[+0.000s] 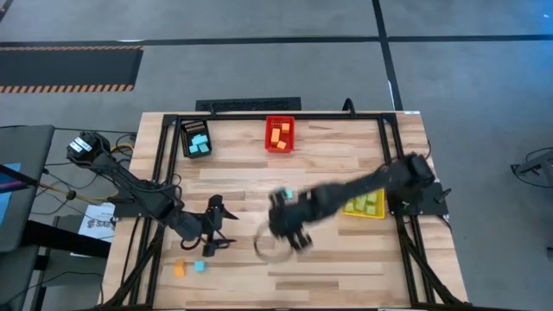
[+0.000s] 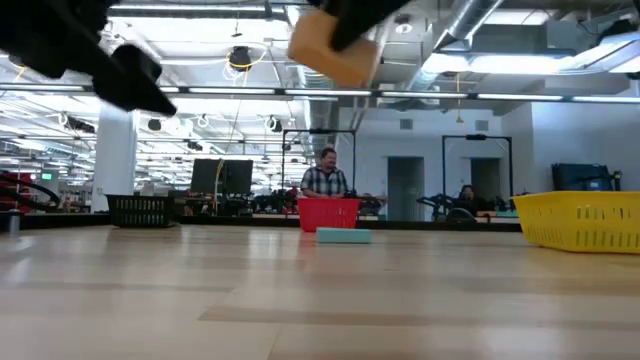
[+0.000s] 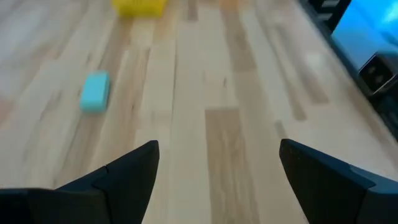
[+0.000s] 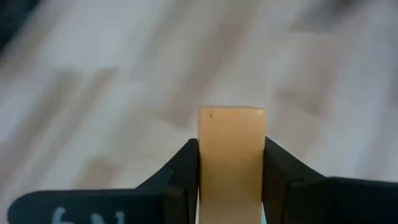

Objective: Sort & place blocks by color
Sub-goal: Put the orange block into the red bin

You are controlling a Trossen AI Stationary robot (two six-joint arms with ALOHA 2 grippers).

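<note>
The right gripper [image 4: 231, 180] is clamping an orange block [image 4: 231, 158] above mid-table. The left gripper [image 3: 217, 171] is waiting open, near-left. Bins are holding most blocks; an orange [image 1: 180, 269] and two blue blocks [image 1: 200, 266] are lying unsorted.

White characters, cut off by the frame edge and too blurred to read, show on the black body of the right gripper [image 4: 231, 180] in its own wrist view; a white printed sheet of paper [image 1: 97, 220] beside the light wooden table [image 1: 346, 164], seen from above, carries dark lettering too small to make out; no other text is legible
</note>
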